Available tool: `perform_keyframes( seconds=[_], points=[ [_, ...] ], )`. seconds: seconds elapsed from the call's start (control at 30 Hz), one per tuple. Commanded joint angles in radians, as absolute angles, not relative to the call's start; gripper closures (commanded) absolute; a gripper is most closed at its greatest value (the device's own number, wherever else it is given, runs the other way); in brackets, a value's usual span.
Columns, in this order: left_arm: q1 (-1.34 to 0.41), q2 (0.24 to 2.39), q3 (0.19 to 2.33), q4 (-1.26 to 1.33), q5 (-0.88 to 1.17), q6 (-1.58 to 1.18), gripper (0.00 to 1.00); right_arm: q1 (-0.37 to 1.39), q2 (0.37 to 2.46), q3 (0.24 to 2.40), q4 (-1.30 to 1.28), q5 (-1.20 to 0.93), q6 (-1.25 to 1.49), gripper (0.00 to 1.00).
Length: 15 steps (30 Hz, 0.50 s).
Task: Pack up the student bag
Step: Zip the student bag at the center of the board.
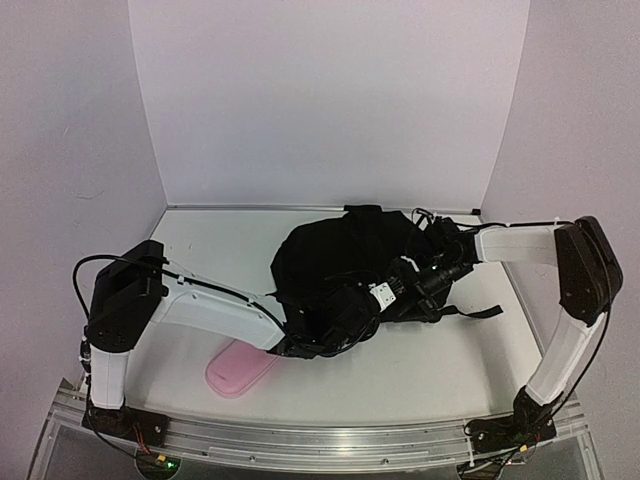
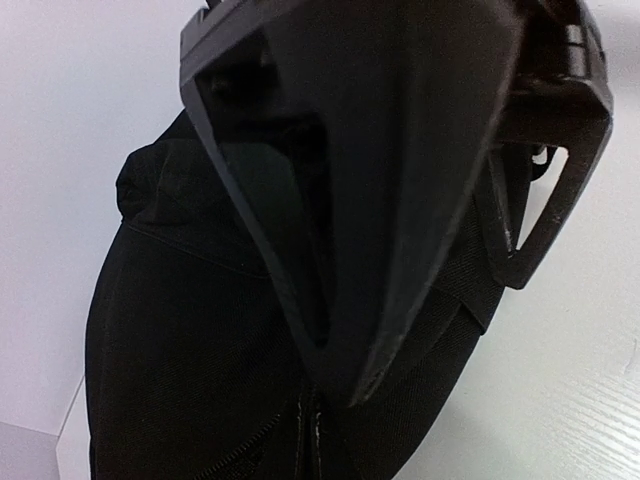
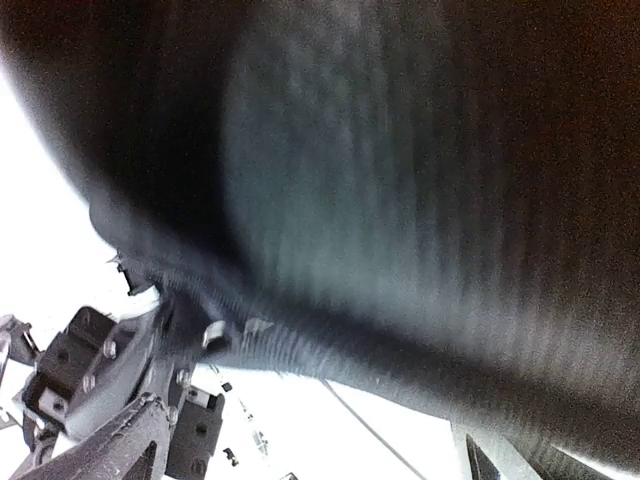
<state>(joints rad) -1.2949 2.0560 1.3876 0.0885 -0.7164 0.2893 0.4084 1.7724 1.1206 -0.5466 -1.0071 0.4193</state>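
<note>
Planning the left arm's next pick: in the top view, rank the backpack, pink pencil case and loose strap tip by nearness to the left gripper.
1. backpack: the left gripper is at its near edge.
2. pink pencil case: just left of the gripper, on the table.
3. loose strap tip: far off to the right.

White links and boxy black joint housings on the left arm [image 1: 200, 305] and right arm [image 1: 520, 243]. Thin black cables [image 1: 77, 275] looping off the shoulders. Small white label [image 1: 383, 292] near one wrist. Matte black angular fingers [image 2: 400, 150]; possibly screws on a blurry bracket [image 3: 90, 370].
</note>
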Motion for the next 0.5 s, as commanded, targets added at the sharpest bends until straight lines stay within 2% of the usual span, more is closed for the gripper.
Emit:
perform_keyframes(
  seconds=[0.0, 0.13, 0.2, 0.27, 0.47],
  points=[
    [-1.296, 1.975, 1.392, 0.2, -0.663, 0.314, 1.0, 0.406, 1.828, 1.189, -0.489, -0.992, 0.464, 0.02],
    [-1.312, 1.941, 1.326, 0.241, -0.612, 0.361, 1.0, 0.397, 1.862, 1.206, -0.434, -0.972, 0.504, 0.03],
    [-1.319, 1.933, 1.297, 0.259, -0.596, 0.406, 1.0, 0.39, 1.884, 1.209, -0.376, -0.977, 0.545, 0.07],
    [-1.324, 1.939, 1.288, 0.26, -0.602, 0.441, 1.0, 0.388, 1.899, 1.209, -0.345, -0.982, 0.575, 0.2],
    [-1.342, 1.997, 1.293, 0.299, -0.656, 0.627, 0.98, 0.388, 1.942, 1.229, -0.296, -1.03, 0.619, 0.75]
  ],
)
